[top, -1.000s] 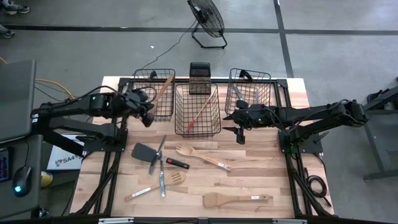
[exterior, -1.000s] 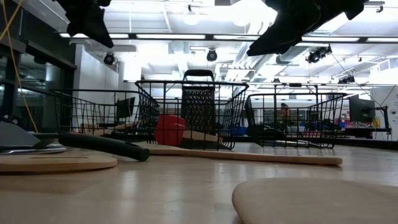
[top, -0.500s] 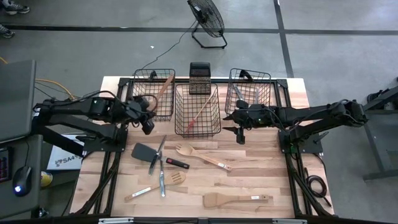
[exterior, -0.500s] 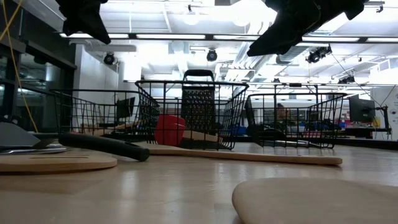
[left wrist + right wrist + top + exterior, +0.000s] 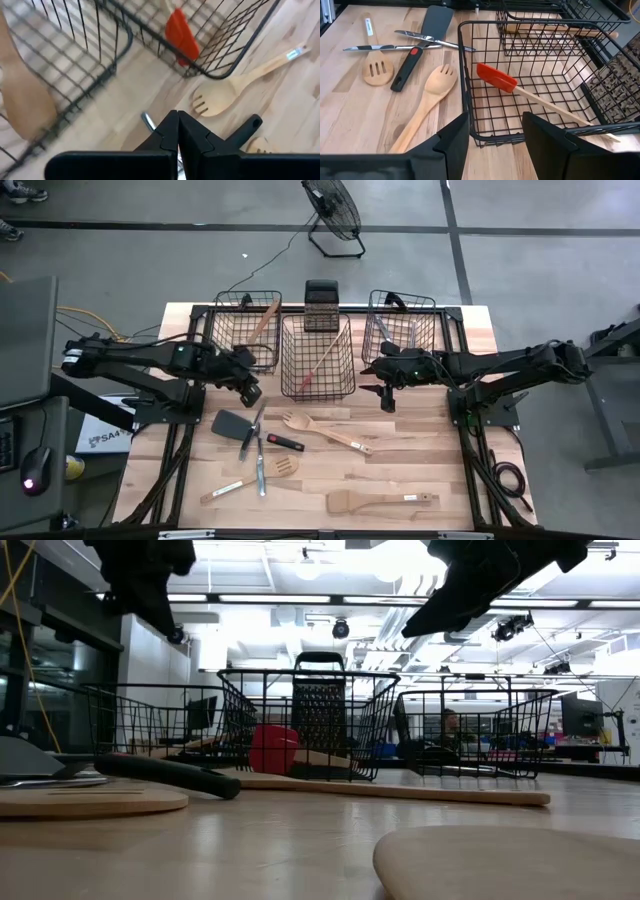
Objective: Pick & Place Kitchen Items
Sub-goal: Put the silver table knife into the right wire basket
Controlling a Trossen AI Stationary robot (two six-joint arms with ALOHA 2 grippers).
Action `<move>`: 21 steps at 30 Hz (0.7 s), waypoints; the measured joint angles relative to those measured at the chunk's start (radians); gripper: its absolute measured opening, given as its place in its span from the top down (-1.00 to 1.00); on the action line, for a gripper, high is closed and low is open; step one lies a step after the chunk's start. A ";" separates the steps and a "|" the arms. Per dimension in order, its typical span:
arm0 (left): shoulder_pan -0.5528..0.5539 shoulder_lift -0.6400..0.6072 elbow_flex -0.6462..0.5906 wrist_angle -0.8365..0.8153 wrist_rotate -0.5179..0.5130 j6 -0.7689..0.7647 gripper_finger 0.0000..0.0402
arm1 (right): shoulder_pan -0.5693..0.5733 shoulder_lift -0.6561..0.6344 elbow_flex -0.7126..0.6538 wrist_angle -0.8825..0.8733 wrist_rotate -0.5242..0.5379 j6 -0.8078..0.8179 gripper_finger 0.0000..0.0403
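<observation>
Several utensils lie flat on the table: a black spatula (image 5: 232,423), two metal table knives, a wooden fork (image 5: 325,432), a slotted wooden spoon (image 5: 250,478) and a wooden spatula (image 5: 380,501). A red spatula (image 5: 495,77) lies in the middle basket (image 5: 318,358). My left gripper (image 5: 250,393) hovers shut and holds nothing, between the left basket (image 5: 247,330) and the black spatula; its closed fingers (image 5: 170,131) point toward the wooden fork (image 5: 220,95). My right gripper (image 5: 387,395) hangs open (image 5: 495,135) above the table, at the near right corner of the middle basket.
A wooden spoon (image 5: 262,320) leans in the left basket, and metal cutlery lies in the right basket (image 5: 400,328). A black grater (image 5: 320,305) stands behind the middle basket. Most of the utensils lie left of the table's centre. Bare wood lies along the right side (image 5: 440,470).
My left gripper has moved from beside the left basket toward the near edge and a little to the right, and now hovers between that basket and the black spatula. It shows lower in the low view. The utensils have stayed where they were.
</observation>
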 joint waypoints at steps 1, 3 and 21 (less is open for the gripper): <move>0.000 0.015 0.000 -0.004 0.012 -0.024 0.99 | 0.000 0.000 0.000 0.000 0.000 0.000 0.13; 0.000 0.047 0.000 -0.001 0.034 -0.085 0.99 | 0.000 0.000 0.000 -0.003 0.000 0.004 0.13; 0.000 0.274 0.000 -0.027 0.169 -0.430 0.57 | 0.000 0.000 0.000 -0.024 -0.007 0.003 0.13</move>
